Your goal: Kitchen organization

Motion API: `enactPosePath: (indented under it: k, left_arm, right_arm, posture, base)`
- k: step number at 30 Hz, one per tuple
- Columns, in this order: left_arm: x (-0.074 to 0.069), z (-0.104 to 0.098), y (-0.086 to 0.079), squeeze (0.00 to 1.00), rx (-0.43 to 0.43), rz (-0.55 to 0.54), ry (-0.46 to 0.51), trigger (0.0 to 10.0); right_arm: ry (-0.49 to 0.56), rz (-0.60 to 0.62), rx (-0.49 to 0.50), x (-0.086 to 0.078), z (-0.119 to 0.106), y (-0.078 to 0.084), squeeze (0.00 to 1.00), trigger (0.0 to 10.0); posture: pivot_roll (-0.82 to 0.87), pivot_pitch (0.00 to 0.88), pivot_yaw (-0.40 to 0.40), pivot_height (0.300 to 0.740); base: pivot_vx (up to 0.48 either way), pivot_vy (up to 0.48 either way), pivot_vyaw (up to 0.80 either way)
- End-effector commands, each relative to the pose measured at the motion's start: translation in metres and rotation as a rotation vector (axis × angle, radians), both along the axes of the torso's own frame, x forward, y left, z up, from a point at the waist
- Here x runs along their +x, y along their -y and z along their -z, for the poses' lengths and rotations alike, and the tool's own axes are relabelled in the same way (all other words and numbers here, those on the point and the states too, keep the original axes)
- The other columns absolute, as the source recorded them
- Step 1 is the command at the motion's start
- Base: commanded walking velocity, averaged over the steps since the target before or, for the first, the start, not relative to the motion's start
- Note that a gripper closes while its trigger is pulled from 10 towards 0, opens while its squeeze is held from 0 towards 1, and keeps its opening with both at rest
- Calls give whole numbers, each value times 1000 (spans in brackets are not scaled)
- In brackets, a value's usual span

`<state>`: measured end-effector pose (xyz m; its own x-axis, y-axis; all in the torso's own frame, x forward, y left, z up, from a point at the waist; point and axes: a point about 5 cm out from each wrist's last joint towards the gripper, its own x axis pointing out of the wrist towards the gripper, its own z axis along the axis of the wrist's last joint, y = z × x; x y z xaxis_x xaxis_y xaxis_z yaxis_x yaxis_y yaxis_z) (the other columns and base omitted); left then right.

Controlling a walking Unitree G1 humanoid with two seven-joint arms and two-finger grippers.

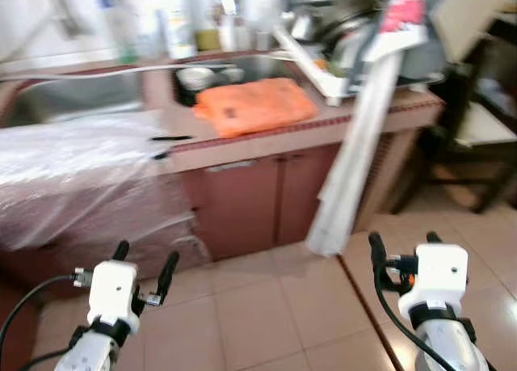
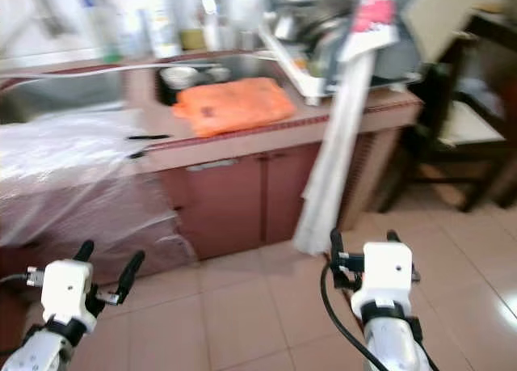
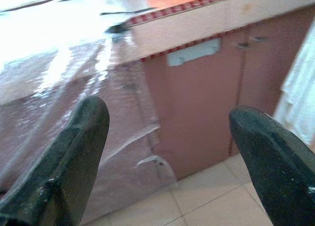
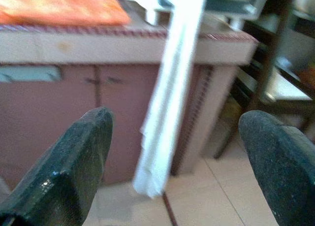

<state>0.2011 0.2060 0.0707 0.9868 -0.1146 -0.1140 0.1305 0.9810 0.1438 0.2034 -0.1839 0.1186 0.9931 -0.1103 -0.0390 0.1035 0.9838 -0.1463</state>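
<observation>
On the counter's front edge lies the flat orange cloth (image 1: 254, 105), beside the sink (image 1: 234, 68). Left gripper (image 1: 144, 267) and right gripper (image 1: 401, 248) are held at about counter height, both spread, empty. Judgement: close in squarely, raise arms before reaching; avoid the hanging white towel (image 1: 355, 153).

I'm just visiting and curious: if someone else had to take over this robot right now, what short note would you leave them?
Left gripper: jaws open, empty, held at about counter height.
Right gripper: jaws open, empty, also at about counter height, facing the counter.
Things: orange cloth lies on the counter by the sink; a white towel hangs down in front of the cabinet doors; clear plastic sheeting drapes the left part; dishes are piled at the back, blurred.
Done: nothing visibly handled.
Left: close in on the counter and start tidying.
</observation>
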Motion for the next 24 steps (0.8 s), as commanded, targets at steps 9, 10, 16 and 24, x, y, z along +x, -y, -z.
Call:
enactPosePath:
  k: [9,10,16,24]
  left_arm:
    - [33,-12,7,0,-49,26,-6,10000]
    - [35,-14,9,0,-60,32,-7,10000]
    - [40,-16,16,0,-86,52,-25,10000]
    - [42,-6,11,0,-90,44,-56,10000]
  right_arm:
    - [52,35,51,10,-15,5,0,10000]
    - [43,38,82,11,-14,5,0,10000]
    - [38,44,82,13,-15,4,0,10000]
    - [47,51,38,14,-16,0,0,10000]
  posture:
    - [-26,2,24,740]
    - [-26,2,24,740]
    - [-32,5,28,740]
    - [-32,15,27,740]
  base:
    - [0,0,711]
    - [0,0,0]
    - [0,0,0]
    - [0,250,0]
